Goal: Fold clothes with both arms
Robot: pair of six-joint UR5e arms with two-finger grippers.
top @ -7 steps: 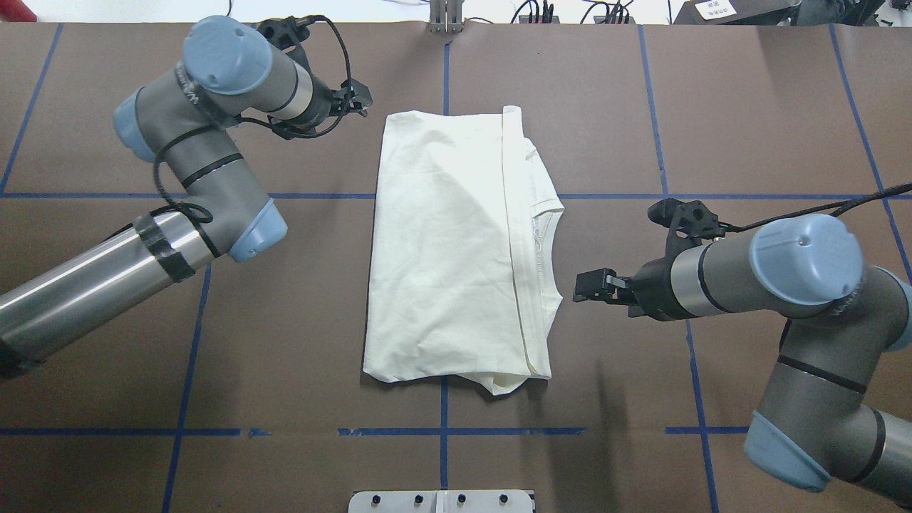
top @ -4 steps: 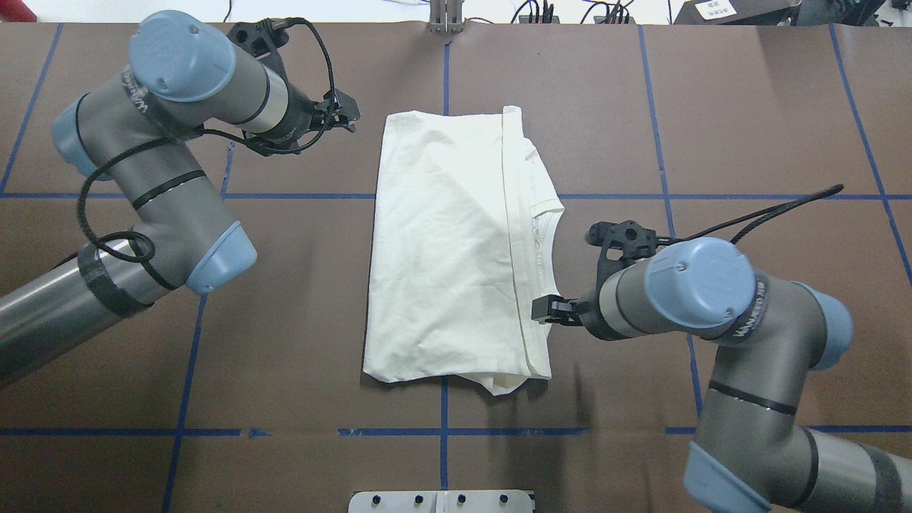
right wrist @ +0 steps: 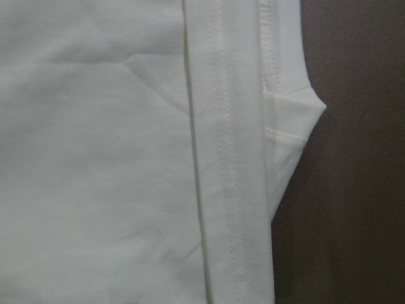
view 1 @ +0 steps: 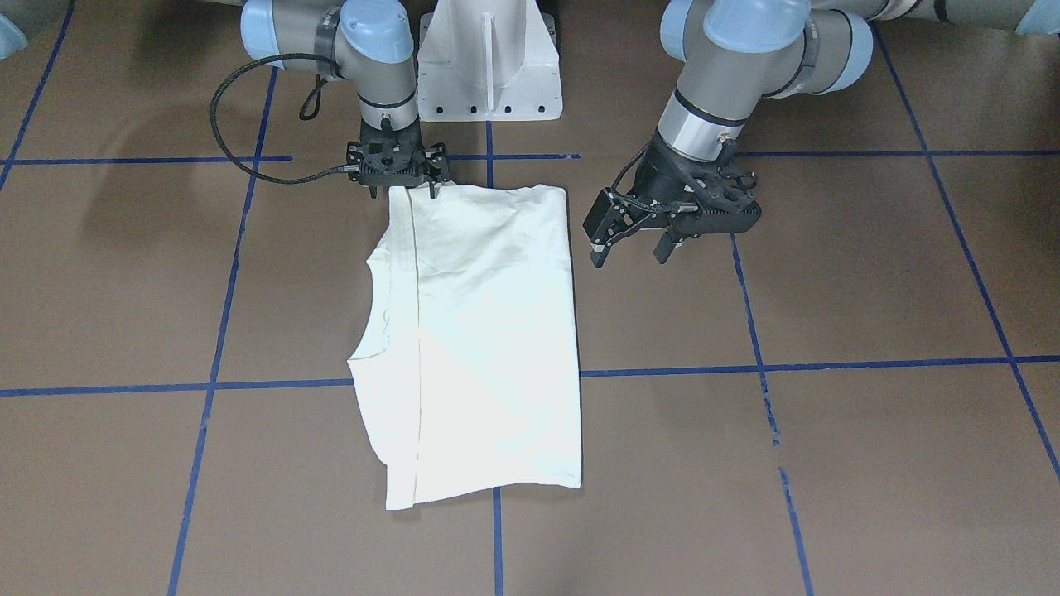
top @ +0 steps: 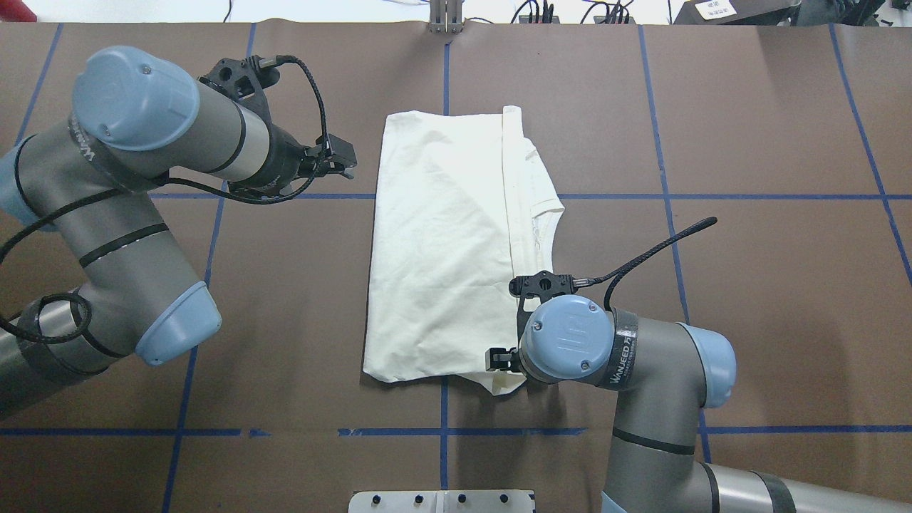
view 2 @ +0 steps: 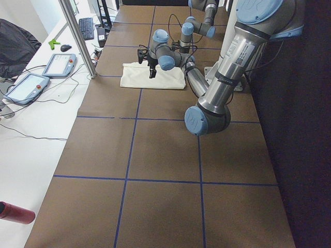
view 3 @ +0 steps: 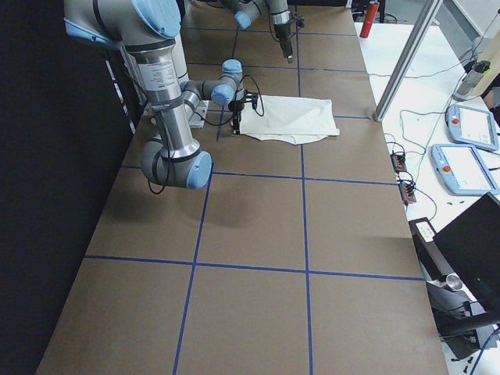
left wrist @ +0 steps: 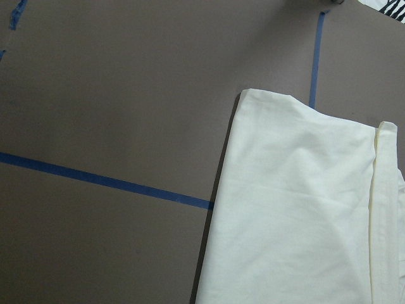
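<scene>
The cream-white shirt (top: pixel 442 249) lies folded into a tall rectangle in the middle of the table, plain side up, with its collar at the right edge. No print shows. It also shows in the front view (view 1: pixel 489 331) and both wrist views (left wrist: pixel 297 209) (right wrist: pixel 114 158). My right gripper (view 1: pixel 403 189) points down over the shirt's near right corner with its fingers apart; in the overhead view (top: pixel 499 360) the wrist hides most of it. My left gripper (top: pixel 343 161) is open and empty, left of the shirt's left edge, clear of the cloth (view 1: pixel 631 247).
The brown table cover carries a grid of blue tape lines (top: pixel 285 196). The white pedestal base (view 1: pixel 489 74) stands at the robot's side of the table. A metal bracket (top: pixel 442 501) sits at the near edge. Teach pendants (view 3: pixel 469 168) lie on a side table.
My right arm has swung in from the right to the shirt's near right corner. My left gripper has moved from the far left corner toward the robot along the left edge. The shirt has not moved.
</scene>
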